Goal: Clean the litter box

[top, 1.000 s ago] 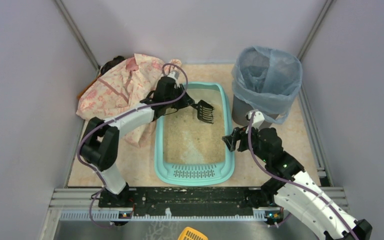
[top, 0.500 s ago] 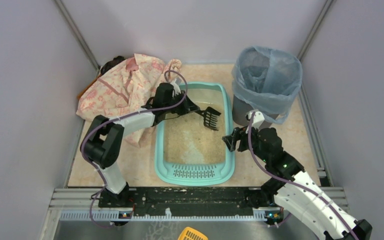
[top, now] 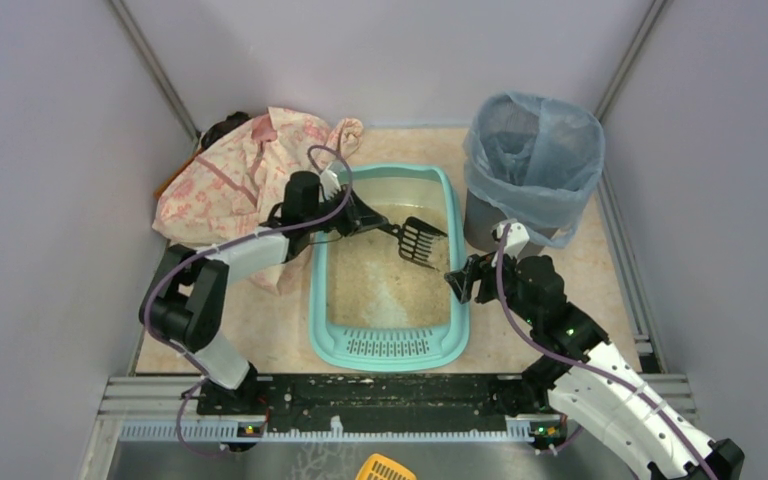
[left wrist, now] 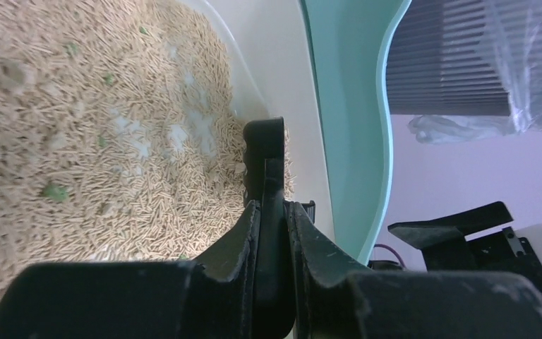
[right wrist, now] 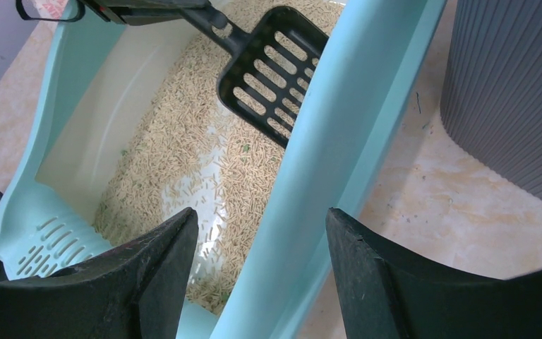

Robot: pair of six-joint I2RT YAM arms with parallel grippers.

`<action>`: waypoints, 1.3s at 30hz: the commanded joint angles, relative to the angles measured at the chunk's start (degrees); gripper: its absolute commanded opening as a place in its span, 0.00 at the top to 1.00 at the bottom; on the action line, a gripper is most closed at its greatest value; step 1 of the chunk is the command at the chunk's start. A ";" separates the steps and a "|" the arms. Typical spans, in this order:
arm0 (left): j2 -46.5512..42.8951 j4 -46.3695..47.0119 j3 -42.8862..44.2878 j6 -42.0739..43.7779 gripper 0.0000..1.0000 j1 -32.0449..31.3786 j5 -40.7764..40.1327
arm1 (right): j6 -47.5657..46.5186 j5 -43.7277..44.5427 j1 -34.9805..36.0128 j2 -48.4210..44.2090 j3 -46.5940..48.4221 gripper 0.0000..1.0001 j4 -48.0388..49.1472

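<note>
Scoop point(top: 419, 241) now nearer litter box point(top: 388, 347) rim

Overhead view from behind, wrist views close — all share the litter box point(top: 390, 347)

- Large rectangular turquoise plastic litter box point(top: 318, 325) with rounded corners and cream inner walls, standing flat and upright about in the middle of the beige marbled table top point(top: 600, 270).
- Long sides directed away from the near edge, with the turquoise slotted grille point(top: 388, 345) at the near end.
- Holding beige pellet litter point(top: 355, 290), spread unevenly, with a thin patch near the middle where the pale floor shows through.
- A few small green specks among the pellets.
</note>
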 commanded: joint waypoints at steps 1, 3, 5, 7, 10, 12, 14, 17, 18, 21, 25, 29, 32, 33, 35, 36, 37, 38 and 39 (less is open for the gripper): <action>-5.37 -2.03 -0.71 0.62 1.00 3.35 1.09 | 0.18 0.51 -0.12 -0.33 0.24 0.33 1.35; -7.04 -3.79 -0.85 1.74 1.00 4.82 0.29 | 0.18 0.47 -0.12 -0.36 0.25 0.33 1.34; -8.32 -4.47 -1.05 2.06 1.00 6.01 0.50 | 0.18 0.47 -0.12 -0.29 0.20 0.33 1.52; -9.35 -5.53 -0.63 2.62 1.00 6.44 0.33 | 0.20 0.46 -0.12 -0.05 0.25 0.33 1.69; -10.28 -8.17 0.83 4.14 1.00 6.52 -0.64 | 0.14 0.33 -0.12 0.34 0.31 0.33 1.97; -10.57 -8.46 1.00 4.28 1.00 6.53 -0.62 | 0.11 0.29 -0.12 0.46 0.33 0.33 2.10; -10.94 -8.44 0.97 4.14 1.00 6.75 -0.32 | 0.09 0.29 -0.12 0.56 0.34 0.33 2.11; -12.60 -7.96 -0.06 3.83 1.00 8.78 0.89 | 0.11 0.44 -0.12 0.33 0.53 0.33 1.74; -13.24 -7.92 -0.67 3.75 1.00 10.27 1.34 | 0.09 0.51 -0.13 0.18 0.57 0.33 1.44; -14.26 -5.48 -3.43 1.47 1.00 13.99 4.09 | 0.16 0.54 -0.13 -0.58 0.23 0.33 1.07; -10.21 10.74 -8.04 -8.50 1.00 11.95 13.65 | 0.14 0.17 -0.12 0.64 0.10 0.33 2.15; -10.48 17.38 -13.02 -12.42 1.00 14.61 13.85 | 0.07 0.61 -0.12 -0.05 0.77 0.33 1.01; -10.72 15.82 -12.58 -11.22 1.00 13.77 14.93 | 0.18 0.80 -0.12 -0.68 0.17 0.33 1.05; -11.56 15.11 -13.09 -10.63 1.00 14.42 13.85 | 0.18 0.71 -0.12 -0.32 0.35 0.33 0.86; -12.52 11.77 -12.16 -9.15 1.00 14.38 12.11 | 0.18 0.84 -0.12 -0.12 0.63 0.33 0.77; -12.27 11.14 -11.63 -9.24 1.00 14.03 13.53 | 0.18 0.99 -0.12 -0.23 0.48 0.33 0.95; -12.28 11.83 -11.84 -9.81 1.00 14.19 14.54 | 0.16 0.99 -0.12 -0.19 0.35 0.33 1.14; -12.84 11.97 -12.62 -9.99 1.00 15.49 14.06 | 0.11 0.91 -0.12 -0.17 0.40 0.33 1.21; -14.10 11.22 -13.57 -9.55 1.00 16.51 11.98 | 0.09 0.83 -0.12 -0.05 0.61 0.33 1.01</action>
